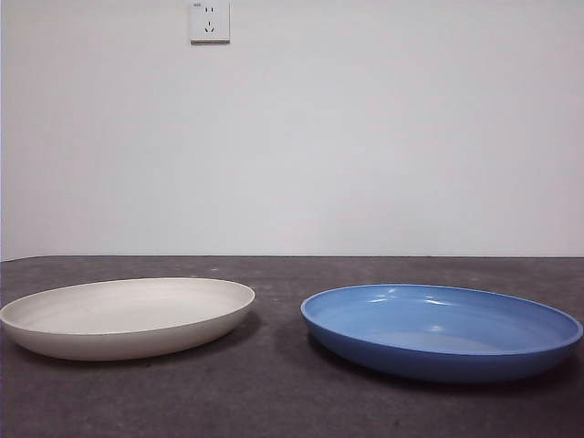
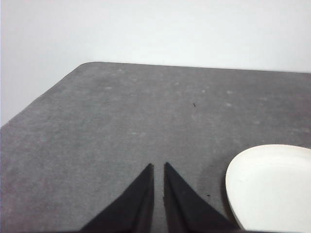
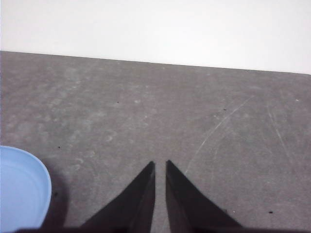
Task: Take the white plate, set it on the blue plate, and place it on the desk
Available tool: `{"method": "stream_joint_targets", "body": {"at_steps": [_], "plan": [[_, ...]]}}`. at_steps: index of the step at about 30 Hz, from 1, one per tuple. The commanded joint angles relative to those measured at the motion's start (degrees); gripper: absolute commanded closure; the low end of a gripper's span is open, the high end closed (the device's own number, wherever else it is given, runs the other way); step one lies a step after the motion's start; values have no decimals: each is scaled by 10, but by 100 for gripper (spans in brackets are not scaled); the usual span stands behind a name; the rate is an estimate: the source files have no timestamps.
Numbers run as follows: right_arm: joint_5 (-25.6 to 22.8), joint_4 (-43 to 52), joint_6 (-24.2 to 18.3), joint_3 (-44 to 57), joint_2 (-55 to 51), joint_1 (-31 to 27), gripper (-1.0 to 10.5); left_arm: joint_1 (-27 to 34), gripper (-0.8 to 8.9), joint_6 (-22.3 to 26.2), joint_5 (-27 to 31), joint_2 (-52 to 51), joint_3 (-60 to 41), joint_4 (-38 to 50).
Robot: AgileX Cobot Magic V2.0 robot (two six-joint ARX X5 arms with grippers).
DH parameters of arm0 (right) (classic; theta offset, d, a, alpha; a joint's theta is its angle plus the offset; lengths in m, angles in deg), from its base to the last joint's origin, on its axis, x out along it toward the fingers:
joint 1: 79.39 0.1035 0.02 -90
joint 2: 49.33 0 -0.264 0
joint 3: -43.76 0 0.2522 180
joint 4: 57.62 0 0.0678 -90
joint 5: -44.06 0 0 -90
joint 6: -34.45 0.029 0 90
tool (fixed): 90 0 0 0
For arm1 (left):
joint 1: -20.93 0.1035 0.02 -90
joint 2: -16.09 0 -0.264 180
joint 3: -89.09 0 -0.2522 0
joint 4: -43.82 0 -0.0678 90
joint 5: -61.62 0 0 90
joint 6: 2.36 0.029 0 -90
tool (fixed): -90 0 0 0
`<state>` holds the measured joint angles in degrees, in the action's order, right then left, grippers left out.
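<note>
The white plate [image 1: 128,316] lies flat on the desk [image 1: 274,392] at the left in the front view, empty. The blue plate [image 1: 441,329] lies flat to its right, a gap of bare desk between them. No arm shows in the front view. My left gripper [image 2: 158,166] is shut and empty above bare desk; the white plate's rim [image 2: 269,187] lies off to one side of it, apart from the jaws. My right gripper [image 3: 160,164] is shut and empty above bare desk; the blue plate's edge [image 3: 22,187] lies off to one side of it.
A white wall with a socket [image 1: 209,20] stands behind the desk. The desk's rounded far corner [image 2: 90,65] shows in the left wrist view. Bare desk lies between the plates and in front of them.
</note>
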<state>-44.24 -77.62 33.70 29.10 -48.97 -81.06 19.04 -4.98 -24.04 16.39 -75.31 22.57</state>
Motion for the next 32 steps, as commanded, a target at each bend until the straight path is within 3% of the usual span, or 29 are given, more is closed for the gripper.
{"method": "stream_joint_targets", "body": {"at_steps": [1,7,14,19,32], "plan": [[2,11,57,3,-2,-1,913,0,787,-46,1,-1,-12,1],[26,11,162,-5,-1,-1,941,-1,797,-51,1,2,-2,-7],[26,-10,245,-86,21,-1,941,-7,797,-135,2,34,70,-2],[39,-38,270,-169,82,1,941,-19,797,-140,1,95,158,-5],[179,-133,264,-379,251,1,941,-35,797,-103,-87,271,431,-105]]}}
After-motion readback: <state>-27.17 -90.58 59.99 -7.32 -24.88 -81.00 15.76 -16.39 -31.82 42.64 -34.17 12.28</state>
